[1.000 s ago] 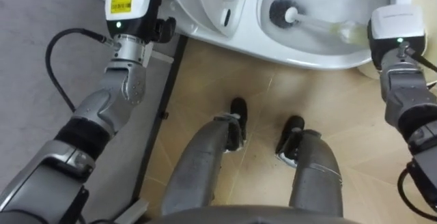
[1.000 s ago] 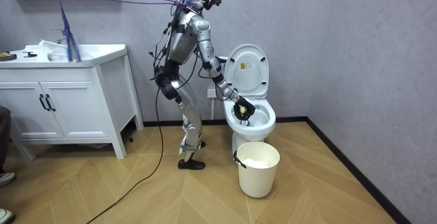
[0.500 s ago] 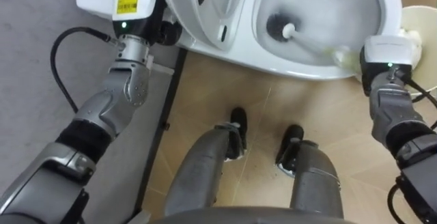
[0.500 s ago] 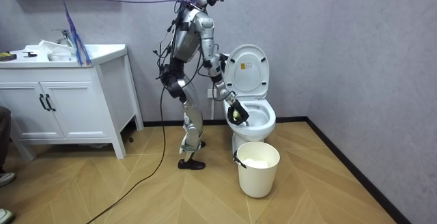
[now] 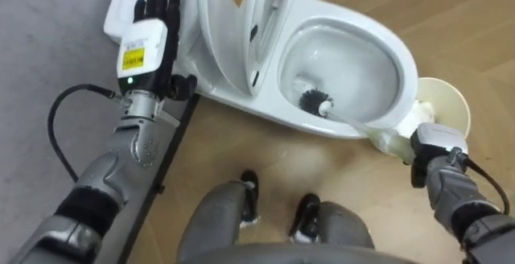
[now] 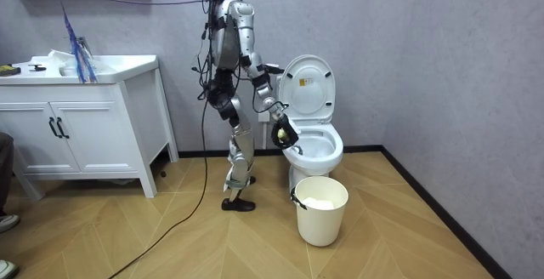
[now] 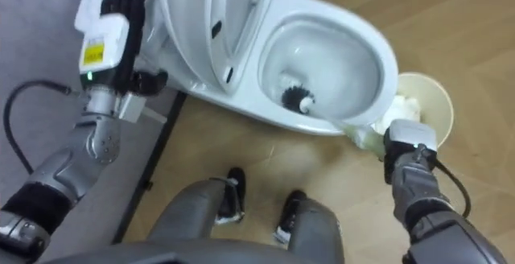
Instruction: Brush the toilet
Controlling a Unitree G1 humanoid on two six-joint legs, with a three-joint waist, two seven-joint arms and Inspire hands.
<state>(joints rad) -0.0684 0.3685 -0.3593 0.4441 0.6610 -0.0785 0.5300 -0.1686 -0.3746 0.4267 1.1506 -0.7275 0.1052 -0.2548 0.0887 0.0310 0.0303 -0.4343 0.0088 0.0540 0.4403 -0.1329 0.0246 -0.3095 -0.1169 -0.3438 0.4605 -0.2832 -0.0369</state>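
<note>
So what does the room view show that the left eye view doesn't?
The room view adds the whole robot standing at the toilet and a white sink cabinet. The left eye view adds the toilet brush head down in the bowl and the left hand flat on the tank. Both share the raised lid, the bucket and the right hand gripping the brush.

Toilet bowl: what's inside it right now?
The toilet brush, bristle head low in the toilet bowl, handle crossing the rim to the right hand that grips it. Under the bristles is covered; the raised seat stands clear of the bowl's left edge.
</note>
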